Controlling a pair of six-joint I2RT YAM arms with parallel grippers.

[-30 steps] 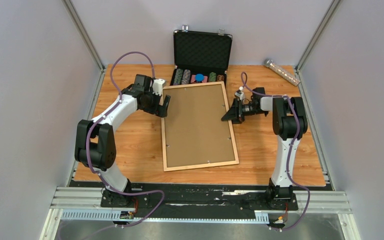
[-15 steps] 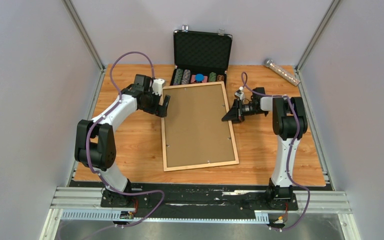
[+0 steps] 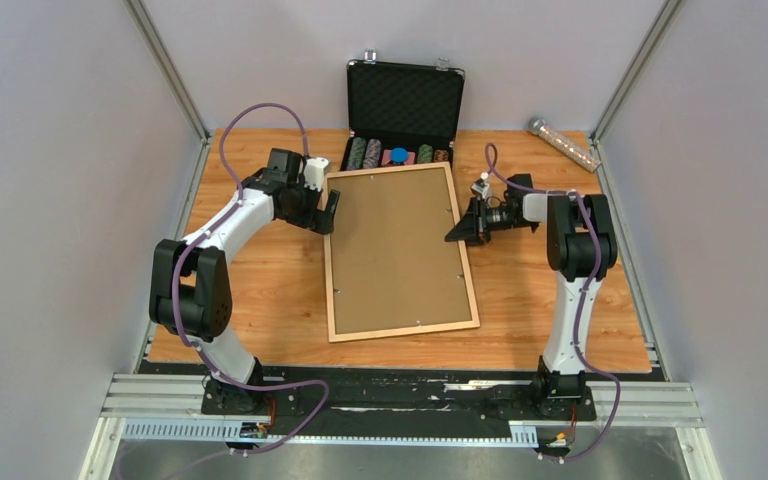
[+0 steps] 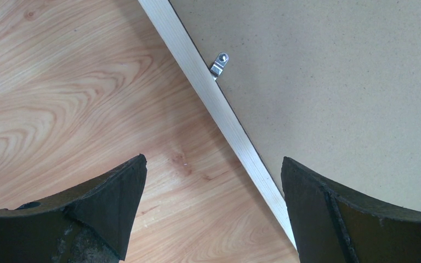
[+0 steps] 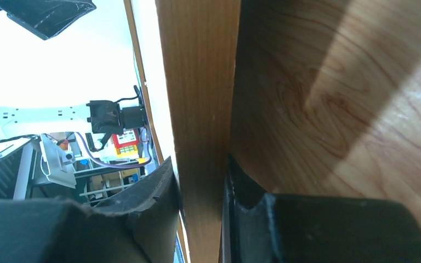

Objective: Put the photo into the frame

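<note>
The frame point(image 3: 327, 262) lies face down in the middle of the table, its brown backing panel point(image 3: 395, 250) facing up. The photo is out of view. My right gripper point(image 3: 457, 228) is shut on the frame's right rail point(image 5: 200, 82), one finger on each side of the wood, near the middle. My left gripper point(image 3: 328, 212) hangs open over the frame's left rail point(image 4: 214, 98). One finger is above the table and the other above the backing panel, with nothing held.
An open black case point(image 3: 400, 100) of poker chips stands just behind the frame's far edge. A clear tube point(image 3: 564, 144) lies at the back right. A small metal clip point(image 4: 219, 63) sits on the left rail's inner edge.
My right gripper has closed on the frame's right rail, and the frame has shifted very slightly to the right. The left arm has not moved.
</note>
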